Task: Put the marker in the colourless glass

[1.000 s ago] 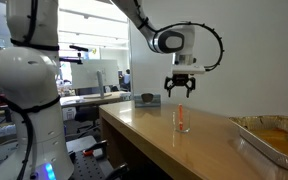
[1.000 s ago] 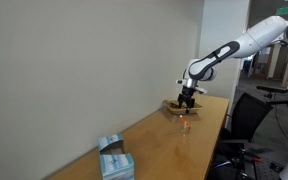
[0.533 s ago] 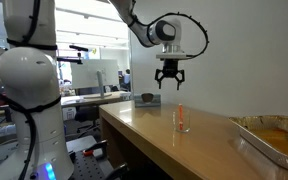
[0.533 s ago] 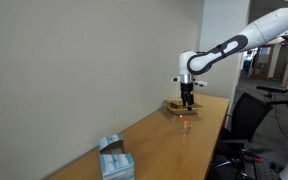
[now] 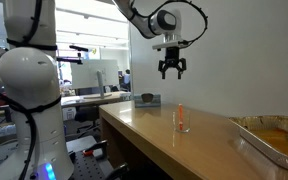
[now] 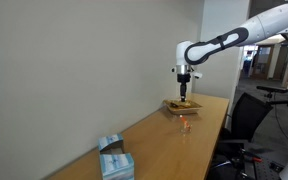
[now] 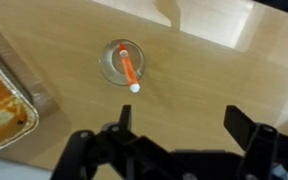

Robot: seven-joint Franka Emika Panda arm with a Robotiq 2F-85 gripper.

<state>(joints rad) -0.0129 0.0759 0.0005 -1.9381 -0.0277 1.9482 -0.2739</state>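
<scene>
The orange-red marker (image 7: 130, 68) stands tilted inside the colourless glass (image 7: 112, 66) on the wooden table; both also show in an exterior view, the marker (image 5: 182, 115) inside the glass (image 5: 182, 122). In another exterior view they are only a small orange spot (image 6: 185, 124). My gripper (image 7: 179, 118) is open and empty, high above the table and well clear of the glass. It shows in both exterior views (image 5: 171, 70) (image 6: 184, 87).
A metal tray (image 5: 274, 137) with orange contents sits on the table; it shows at the left edge of the wrist view (image 7: 6, 90). A blue-grey box (image 6: 114, 158) lies at one end of the table.
My gripper has risen steadily away from the glass, empty and open. The marker stays in the glass.
</scene>
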